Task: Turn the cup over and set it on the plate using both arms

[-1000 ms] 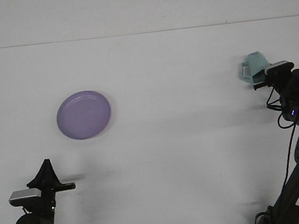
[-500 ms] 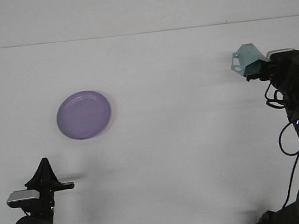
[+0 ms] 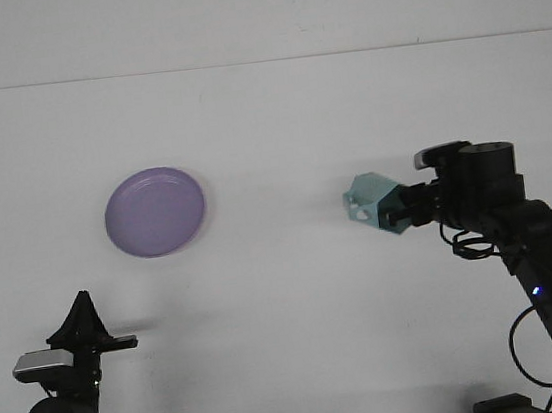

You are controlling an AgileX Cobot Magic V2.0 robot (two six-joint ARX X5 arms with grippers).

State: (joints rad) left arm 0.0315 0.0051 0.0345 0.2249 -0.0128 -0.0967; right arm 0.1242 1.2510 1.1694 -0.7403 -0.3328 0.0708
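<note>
White table (image 3: pixel 293 345) fills the front view, running from the near edge to a far wall. Right arm (image 3: pixel 534 255), black and jointed, rises from the near right corner and reaches left toward the centre. Purple plate (image 3: pixel 155 211) lies flat on the table, left of centre and well apart from both arms. Left gripper (image 3: pixel 80 316) stands near the near-left corner, pointing roughly level, its fingers drawn together to a narrow point with nothing between them. Right gripper (image 3: pixel 397 210) clamps the teal cup (image 3: pixel 373 205), held right of centre; the cup's long axis lies roughly horizontal, its free end pointing left toward the plate. Which end is the mouth cannot be told.
</note>
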